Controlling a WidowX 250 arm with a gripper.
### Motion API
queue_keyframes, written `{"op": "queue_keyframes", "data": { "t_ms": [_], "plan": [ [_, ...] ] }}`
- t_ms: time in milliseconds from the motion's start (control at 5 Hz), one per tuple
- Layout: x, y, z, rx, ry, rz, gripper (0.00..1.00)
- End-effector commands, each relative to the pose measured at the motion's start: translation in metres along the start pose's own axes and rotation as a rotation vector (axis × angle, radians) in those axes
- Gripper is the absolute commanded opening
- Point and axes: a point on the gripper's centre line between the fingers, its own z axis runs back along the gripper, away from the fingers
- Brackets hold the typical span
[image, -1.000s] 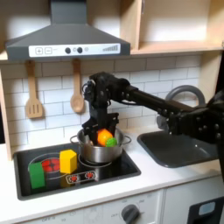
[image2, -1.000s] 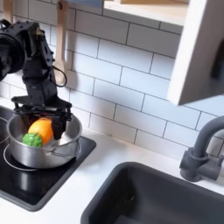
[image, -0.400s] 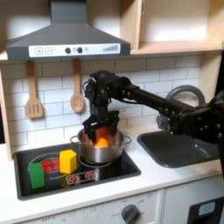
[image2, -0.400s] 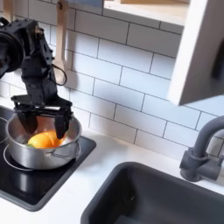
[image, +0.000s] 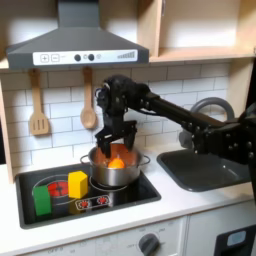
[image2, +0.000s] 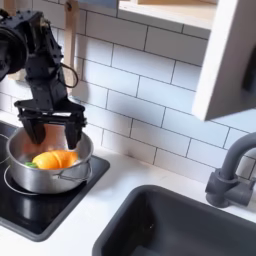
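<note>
Second exterior view: end effector (image2: 48, 130) hangs just above the pot (image2: 60, 176) on the stove (image2: 25, 215), jaws spread wide and empty, orange fruit (image2: 55, 159) lying inside the pot below it.

One metal pot (image: 115, 172) sits on the stove, holding one orange toy vegetable (image2: 52, 159). Beside it stand two blocks: one yellow (image: 77, 183), one green (image: 42, 199). Two wooden utensils hang on the tiles, a spatula (image: 38, 107) and a spoon (image: 88, 104). One faucet (image2: 231, 172) and one sink (image2: 180, 225).
</note>
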Motion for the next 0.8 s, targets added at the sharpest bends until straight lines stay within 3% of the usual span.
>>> {"op": "queue_keyframes", "data": {
  "t_ms": [0,400,600],
  "plan": [
    [-0.014,-0.015,0.002,-0.031,0.013,-0.036,1.00],
    [-0.055,-0.037,0.015,-0.045,0.022,-0.110,1.00],
    [-0.077,-0.039,0.019,-0.035,0.022,-0.142,1.00]
  ]
}}
